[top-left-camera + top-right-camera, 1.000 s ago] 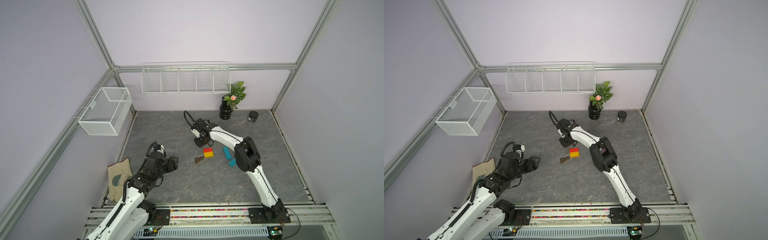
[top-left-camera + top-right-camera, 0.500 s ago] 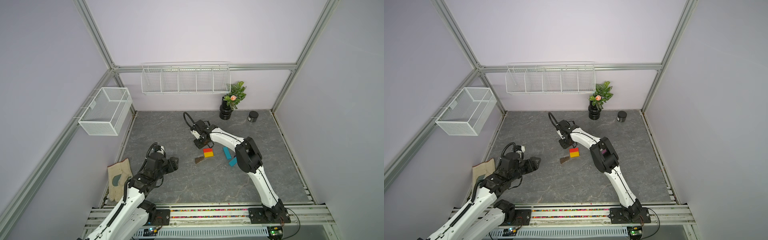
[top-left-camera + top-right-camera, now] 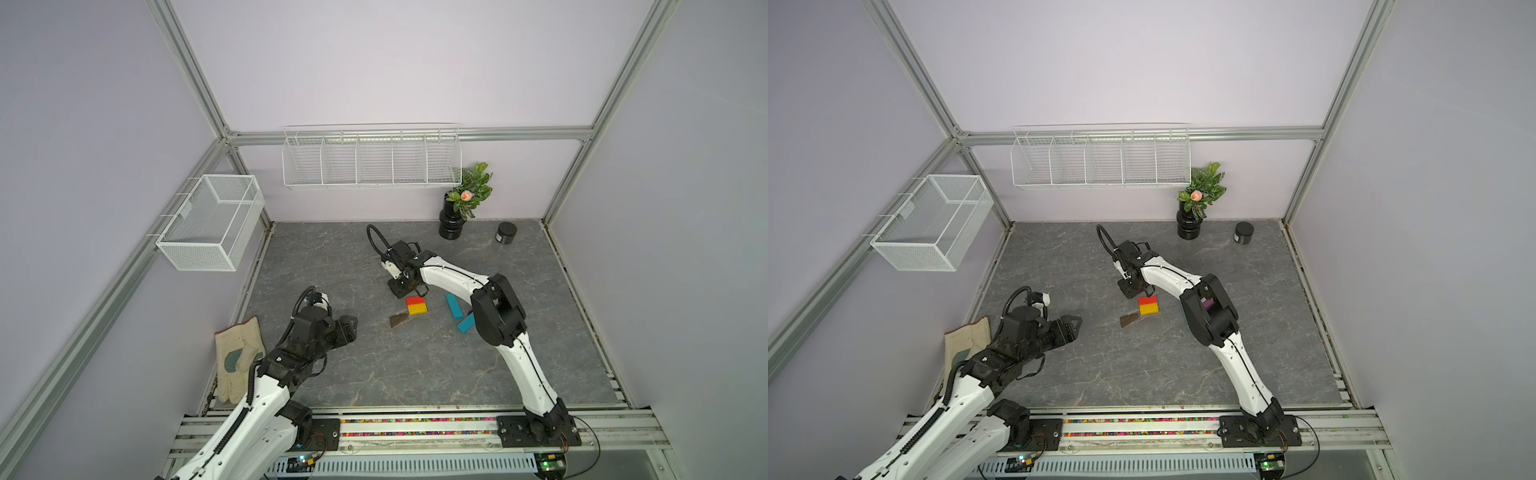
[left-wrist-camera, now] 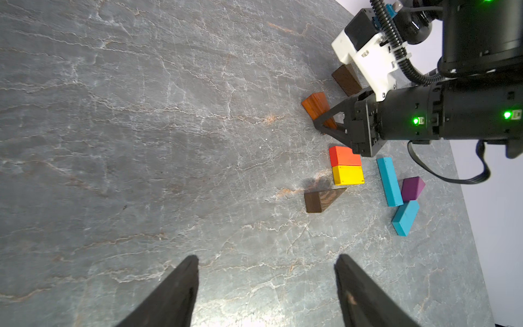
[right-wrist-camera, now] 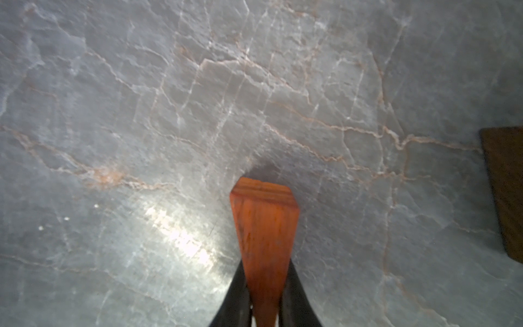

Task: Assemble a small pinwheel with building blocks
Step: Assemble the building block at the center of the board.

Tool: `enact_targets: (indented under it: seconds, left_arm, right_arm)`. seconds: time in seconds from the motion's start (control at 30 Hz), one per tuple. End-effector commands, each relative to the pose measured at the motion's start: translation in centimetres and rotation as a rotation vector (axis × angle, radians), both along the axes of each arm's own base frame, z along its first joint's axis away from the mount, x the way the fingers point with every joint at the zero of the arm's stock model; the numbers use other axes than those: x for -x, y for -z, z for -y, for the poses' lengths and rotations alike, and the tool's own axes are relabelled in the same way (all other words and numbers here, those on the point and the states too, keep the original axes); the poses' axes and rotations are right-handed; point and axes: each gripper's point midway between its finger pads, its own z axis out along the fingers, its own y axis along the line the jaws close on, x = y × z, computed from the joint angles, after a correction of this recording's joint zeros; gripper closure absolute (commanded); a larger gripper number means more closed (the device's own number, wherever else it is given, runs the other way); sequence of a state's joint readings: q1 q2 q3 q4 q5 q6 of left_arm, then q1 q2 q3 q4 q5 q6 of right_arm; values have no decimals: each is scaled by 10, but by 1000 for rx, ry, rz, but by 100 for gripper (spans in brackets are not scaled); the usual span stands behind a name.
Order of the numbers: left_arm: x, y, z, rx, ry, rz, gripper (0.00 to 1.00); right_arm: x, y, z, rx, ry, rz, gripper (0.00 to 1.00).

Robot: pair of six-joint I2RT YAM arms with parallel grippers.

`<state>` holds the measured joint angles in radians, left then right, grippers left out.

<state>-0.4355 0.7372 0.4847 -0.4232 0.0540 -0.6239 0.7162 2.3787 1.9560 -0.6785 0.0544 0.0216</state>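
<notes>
A red block [image 3: 415,301] and a yellow block [image 3: 417,310] lie joined as a square mid-table, with a dark brown wedge [image 3: 399,320] just before them. My right gripper [image 5: 265,283] is shut on a reddish-brown wedge [image 5: 264,223], held low over the table just behind the red block [image 4: 343,155]. Another dark wedge [image 4: 345,79] lies behind that gripper [image 4: 325,124]. Two teal bars [image 4: 390,181] [image 4: 405,218] and a purple wedge [image 4: 412,188] lie to the right of the square. My left gripper [image 4: 266,260] hangs open and empty, well to the left [image 3: 349,328].
A black vase with a plant [image 3: 451,224] and a black round jar [image 3: 506,232] stand at the back right. A glove [image 3: 237,361] lies at the table's left edge. A wire basket [image 3: 212,226] and a wire shelf [image 3: 370,160] hang on the walls.
My right gripper has crept slightly nearer the red block with the wedge in it. The left arm has barely moved.
</notes>
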Motion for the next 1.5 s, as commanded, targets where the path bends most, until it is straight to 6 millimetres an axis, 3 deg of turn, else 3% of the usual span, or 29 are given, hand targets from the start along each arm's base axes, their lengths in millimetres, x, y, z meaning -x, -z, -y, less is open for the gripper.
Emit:
enact_targets:
  seconds: [0.0, 0.6, 1.1, 1.3, 1.47]
  left_arm:
    - [-1, -2, 0, 22, -13, 5, 22]
    - [-1, -2, 1, 27, -10, 6, 21]
    - [0, -1, 0, 22, -11, 3, 20]
    - [-2, -5, 0, 10, -5, 18, 20]
    - [-8, -14, -1, -35, 8, 38, 19]
  right_arm:
    - [16, 1, 8, 33, -22, -39, 84]
    - [21, 1, 11, 41, -32, -43, 80]
    - [17, -1, 8, 31, -19, -33, 67]
    - [9, -16, 2, -3, -2, -15, 56]
    - [-1, -44, -1, -58, 14, 25, 47]
